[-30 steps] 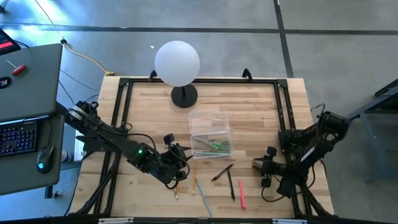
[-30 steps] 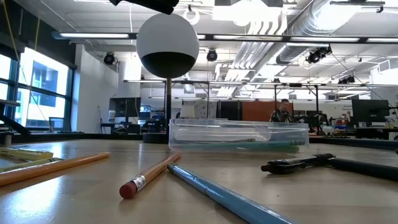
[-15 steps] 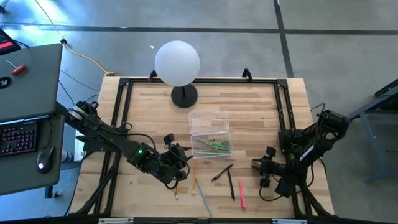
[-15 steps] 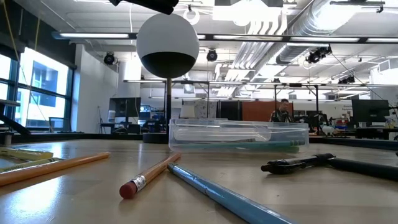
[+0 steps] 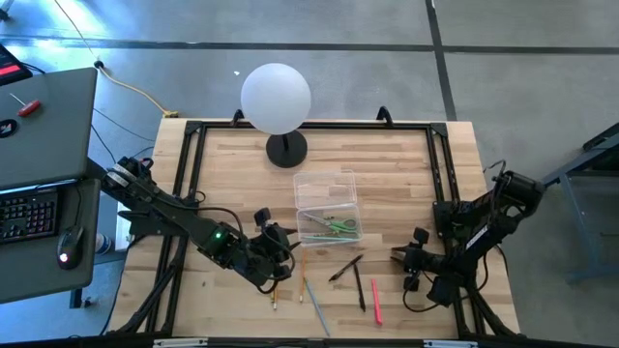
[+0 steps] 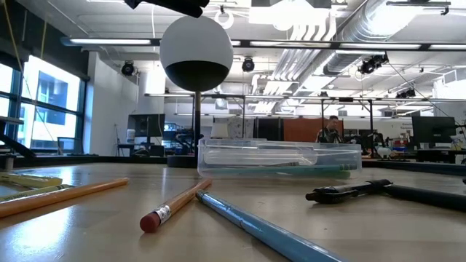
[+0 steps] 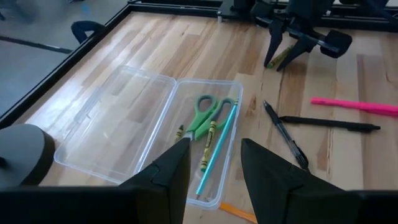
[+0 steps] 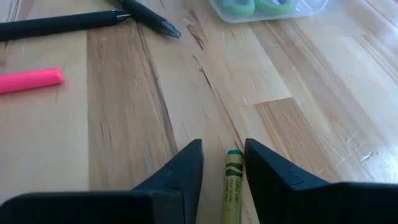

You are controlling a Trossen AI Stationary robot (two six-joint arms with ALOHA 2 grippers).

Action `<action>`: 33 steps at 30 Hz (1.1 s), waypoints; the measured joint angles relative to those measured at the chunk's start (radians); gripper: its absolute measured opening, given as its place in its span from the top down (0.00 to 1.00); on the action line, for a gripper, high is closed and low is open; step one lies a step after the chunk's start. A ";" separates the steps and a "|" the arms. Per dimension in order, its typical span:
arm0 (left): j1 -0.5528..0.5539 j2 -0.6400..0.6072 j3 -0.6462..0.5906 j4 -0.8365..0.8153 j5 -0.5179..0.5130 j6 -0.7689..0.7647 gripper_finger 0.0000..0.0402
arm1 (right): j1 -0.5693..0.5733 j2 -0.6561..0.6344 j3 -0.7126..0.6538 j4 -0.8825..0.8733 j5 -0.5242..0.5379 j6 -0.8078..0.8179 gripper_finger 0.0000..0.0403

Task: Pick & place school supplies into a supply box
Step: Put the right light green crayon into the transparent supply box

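The clear supply box lies open mid-table, its lid folded out flat. In it lie green scissors, two crayons and a teal pencil. My left gripper hovers open, near and left of the box, nothing between its fingers. My right gripper is low at the table's right, open around a green crayon. A pink highlighter, two black pens and several pencils lie flat on the wood near the front. My right gripper has the green crayon's wrapped body between its two fingers, which slant down from the table's right and lie along it. The crayon's green tip lies just short of the fingertips. Whether it is clear of the wood I cannot tell.
A white globe lamp stands on its black foot behind the box. A black frame runs along the table's edges. In the low view an eraser-tipped pencil and a blue pencil lie in front of the box.
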 joint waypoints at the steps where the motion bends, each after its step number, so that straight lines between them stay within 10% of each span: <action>1: 0.000 0.000 0.000 0.000 0.003 -0.004 0.57 | 0.001 0.000 0.000 0.002 0.001 0.000 0.74; 13: 0.000 0.000 0.000 0.000 0.052 -0.041 0.57 | 0.019 0.002 -0.022 0.050 0.034 -0.008 0.74; 23: 0.000 0.000 0.000 0.030 0.052 -0.053 0.57 | 0.060 0.003 -0.258 0.601 0.149 -0.157 0.75; 33: 0.000 0.000 0.000 0.060 0.052 -0.053 0.57 | 0.060 0.009 -0.276 0.601 0.143 -0.195 0.79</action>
